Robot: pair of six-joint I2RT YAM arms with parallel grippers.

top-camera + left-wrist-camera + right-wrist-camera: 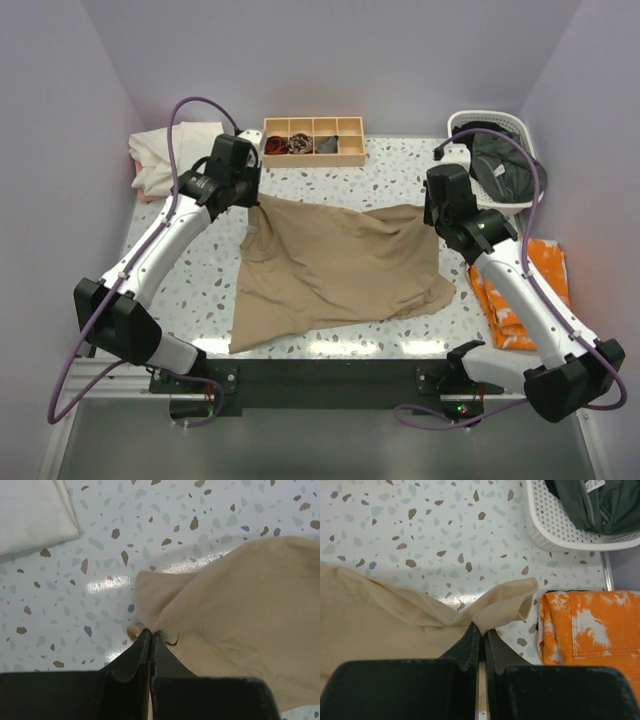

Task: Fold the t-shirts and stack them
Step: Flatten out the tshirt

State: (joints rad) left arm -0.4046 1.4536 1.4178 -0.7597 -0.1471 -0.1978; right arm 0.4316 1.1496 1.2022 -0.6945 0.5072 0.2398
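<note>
A tan-beige t-shirt lies rumpled across the middle of the speckled table, its two far corners lifted. My left gripper is shut on the far left corner, and in the left wrist view the tan cloth bunches at that gripper. My right gripper is shut on the far right corner; the right wrist view shows the hemmed tan cloth pinched in that gripper. A cream-white t-shirt lies folded at the far left. A dark green t-shirt lies in a white basket.
A wooden divided tray with small dark items stands at the back centre. An orange and white cloth lies at the right edge under the right arm. The white basket sits close beyond the right gripper. Walls close in left, right and behind.
</note>
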